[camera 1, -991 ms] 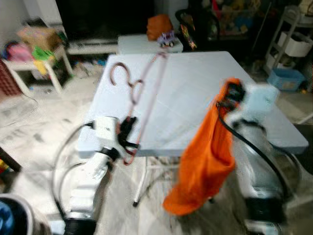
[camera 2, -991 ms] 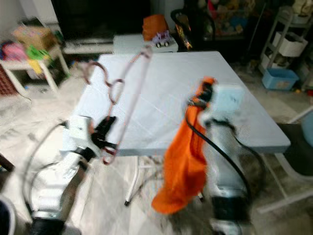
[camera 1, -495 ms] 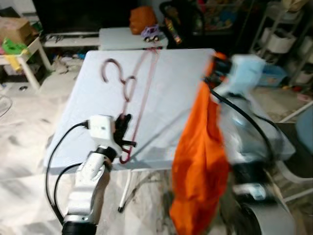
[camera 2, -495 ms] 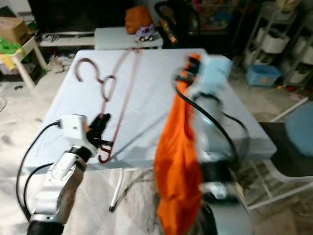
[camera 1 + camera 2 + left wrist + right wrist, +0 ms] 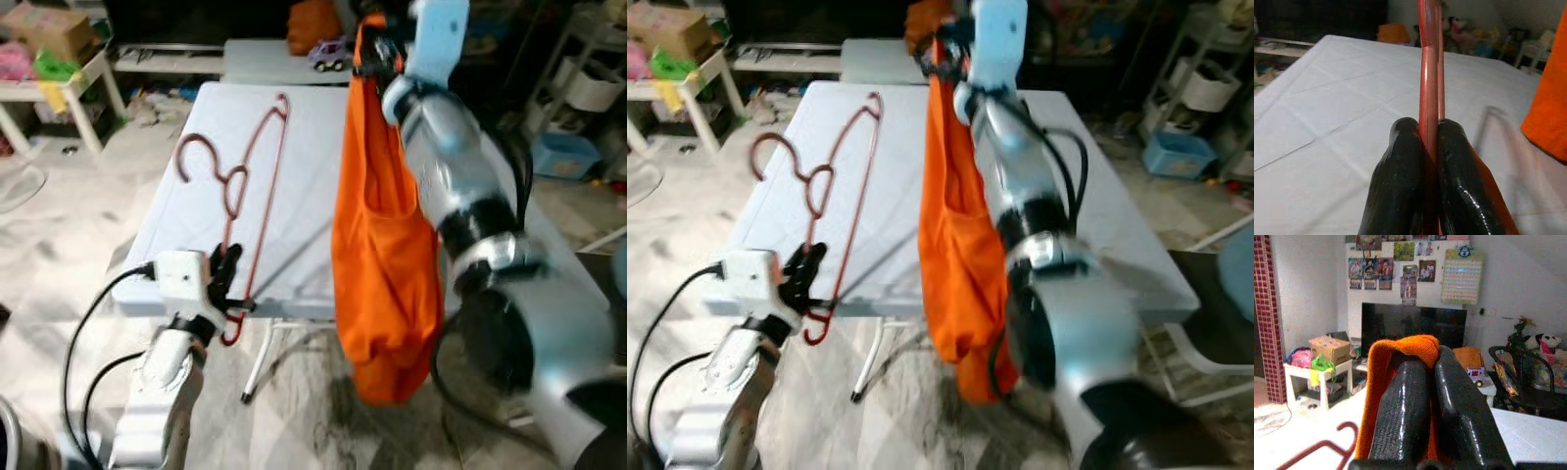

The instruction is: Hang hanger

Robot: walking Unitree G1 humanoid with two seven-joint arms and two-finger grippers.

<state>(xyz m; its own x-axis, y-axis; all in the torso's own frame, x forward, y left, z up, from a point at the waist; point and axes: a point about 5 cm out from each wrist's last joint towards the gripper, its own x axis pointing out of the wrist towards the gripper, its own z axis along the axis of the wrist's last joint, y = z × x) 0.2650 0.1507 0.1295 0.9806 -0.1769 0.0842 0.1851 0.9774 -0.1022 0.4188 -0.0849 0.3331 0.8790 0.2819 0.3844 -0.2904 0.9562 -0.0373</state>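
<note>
Raised higher, R fingers (image 5: 1420, 382) clamp orange cloth (image 5: 382, 245); L fingers (image 5: 1422, 161) pinch hanger (image 5: 245, 176)

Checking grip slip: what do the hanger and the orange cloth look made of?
Hanger: thin red rod with a smooth, slightly glossy coat, probably plastic-coated wire. Orange cloth: soft matte fabric, hanging limp in folds; a ribbed knit edge shows between the right gripper's fingers.

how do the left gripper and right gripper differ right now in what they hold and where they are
The left gripper is lower but still above the white table, shut on the red hanger, which is held up in the air. The right gripper is raised high above the table, shut on an orange garment that hangs down freely past the table edge. Both are closed tight on their loads.
</note>
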